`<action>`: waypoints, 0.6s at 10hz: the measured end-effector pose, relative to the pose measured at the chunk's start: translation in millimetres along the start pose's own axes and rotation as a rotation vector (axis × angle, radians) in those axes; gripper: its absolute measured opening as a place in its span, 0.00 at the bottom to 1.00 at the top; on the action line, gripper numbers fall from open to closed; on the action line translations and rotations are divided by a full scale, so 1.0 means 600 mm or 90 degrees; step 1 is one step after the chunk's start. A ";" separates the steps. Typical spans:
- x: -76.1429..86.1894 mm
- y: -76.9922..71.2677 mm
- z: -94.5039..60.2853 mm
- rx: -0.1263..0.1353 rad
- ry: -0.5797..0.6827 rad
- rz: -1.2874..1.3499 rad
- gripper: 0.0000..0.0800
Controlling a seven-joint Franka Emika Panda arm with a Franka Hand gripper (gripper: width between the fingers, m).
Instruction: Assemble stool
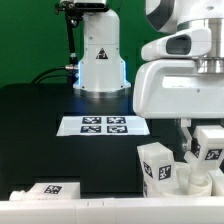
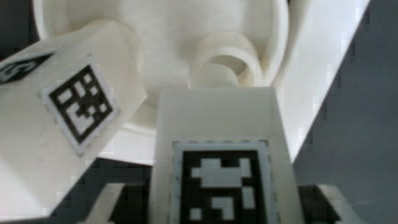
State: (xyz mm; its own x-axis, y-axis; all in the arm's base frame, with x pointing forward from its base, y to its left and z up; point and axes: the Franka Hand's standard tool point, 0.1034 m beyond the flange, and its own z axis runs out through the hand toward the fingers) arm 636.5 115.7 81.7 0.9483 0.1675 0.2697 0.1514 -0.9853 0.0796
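Gripper (image 2: 221, 206) pinching chunky white plastic leg (image 2: 217, 130) (square black-and-white tag) over smooth round seat (image 2: 214, 45); second leg (image 2: 80, 95) beside.

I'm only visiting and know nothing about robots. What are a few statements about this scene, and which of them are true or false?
1. The marker board carries four tags. True.
2. The table is white. False: it is black.
3. The gripper has a tagged leg between its fingers. True.
4. The backdrop behind the table is red. False: it is green.
5. The round seat is solid, with no opening. False: the wrist view shows a hole in it.
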 end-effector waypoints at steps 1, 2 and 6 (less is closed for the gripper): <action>-0.002 -0.002 0.003 0.000 -0.001 0.000 0.41; -0.005 -0.004 0.008 0.000 -0.004 -0.002 0.41; -0.007 -0.006 0.022 -0.001 0.016 -0.005 0.41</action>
State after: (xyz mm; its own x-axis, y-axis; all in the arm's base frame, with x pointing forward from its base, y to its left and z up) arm 635.8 118.2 67.5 0.9400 0.1758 0.2925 0.1584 -0.9839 0.0825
